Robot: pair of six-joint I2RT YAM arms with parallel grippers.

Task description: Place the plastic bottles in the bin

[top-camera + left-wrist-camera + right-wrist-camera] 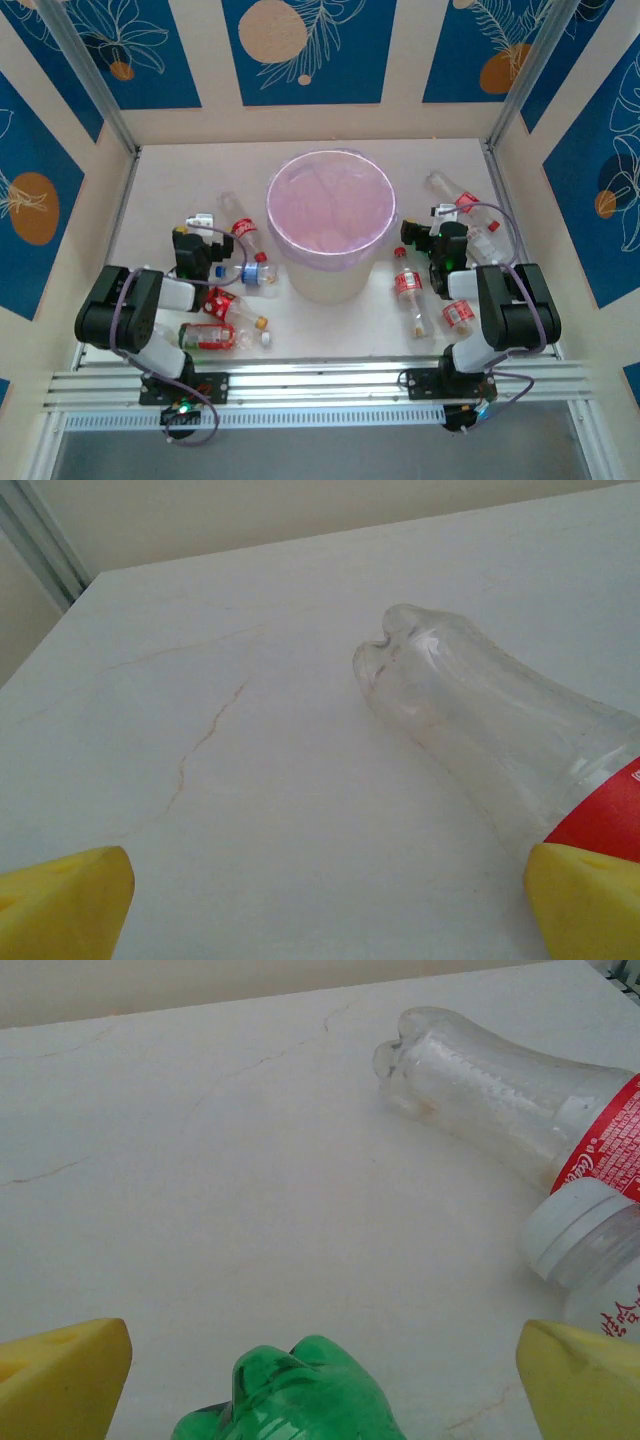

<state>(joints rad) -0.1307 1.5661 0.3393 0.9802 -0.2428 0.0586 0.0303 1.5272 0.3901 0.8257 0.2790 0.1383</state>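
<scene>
The bin (330,215), a white pail with a pinkish liner, stands mid-table. To its left lie several plastic bottles, among them a red-labelled one (240,228) and a blue-labelled one (255,272). My left gripper (197,228) is open beside them. In the left wrist view its yellow fingertips (65,900) stand wide apart over bare table, with a clear red-labelled bottle (490,730) beyond the right finger. My right gripper (440,218) is open too. A green bottle base (290,1390) lies between its fingers (60,1375), ungripped. A clear red-labelled bottle (500,1085) lies ahead.
More bottles (458,315) lie right of the bin (407,290), near the right wall (455,195) and by the right arm. Others (210,337) lie near the left arm. A white-capped bottle (570,1225) sits by my right finger. Walls enclose the table on three sides.
</scene>
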